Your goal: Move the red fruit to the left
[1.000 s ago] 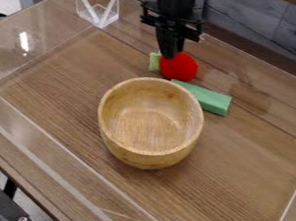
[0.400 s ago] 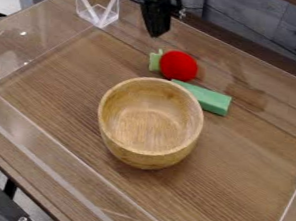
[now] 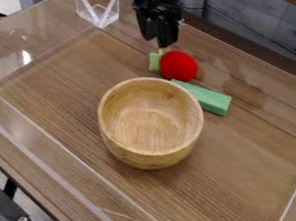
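The black gripper (image 3: 156,35) hangs above the table with its two fingers parted, and nothing is between them; it is released. It stands just up and to the left of the small round bright red toy fruit (image 3: 180,66), near it but apart from it. The red fruit rests on the wooden table (image 3: 58,92), behind the round light wooden bowl (image 3: 150,122) and not touching it. A small green piece shows at the left side of the fruit, and the flat green rectangular block (image 3: 209,98) lies just to the right of the fruit, behind the right rim of the bowl; it cannot be told if the block touches the fruit.

Judging from this, the fruit is not yet far to the left. The risk is that the round fruit rolls away when the fingers close on it, because the gripper is off its centre. A low pass could also strike the green block or the bowl rim.

To the left of the bowl the table is wide and bare up to the clear plastic wall (image 3: 38,40), so there is good room. The clear folded stand (image 3: 95,9) in the far left corner is the only thing there to avoid
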